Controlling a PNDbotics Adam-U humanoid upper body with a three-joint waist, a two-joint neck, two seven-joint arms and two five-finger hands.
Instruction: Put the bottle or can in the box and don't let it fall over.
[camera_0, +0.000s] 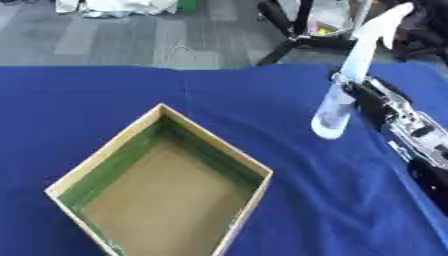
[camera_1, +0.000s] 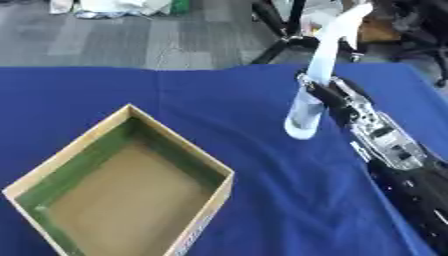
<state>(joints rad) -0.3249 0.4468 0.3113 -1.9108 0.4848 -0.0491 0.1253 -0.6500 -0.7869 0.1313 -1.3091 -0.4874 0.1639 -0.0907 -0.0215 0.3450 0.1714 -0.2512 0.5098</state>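
Note:
A tall white spray bottle (camera_0: 348, 80) with a clear lower body stands on the blue tablecloth at the right, leaning with its nozzle toward the upper right. My right hand (camera_0: 361, 95) comes in from the lower right and is shut on the bottle's middle. The open cardboard box (camera_0: 77, 173), green along its inner walls and brown on its floor, sits at the lower left, well apart from the bottle. Nothing lies inside the box. My left hand shows in neither view.
The blue cloth (camera_0: 262, 110) covers the whole table. Beyond its far edge lies grey floor with a black tripod's legs (camera_0: 289, 35) and some white clutter (camera_0: 114, 6).

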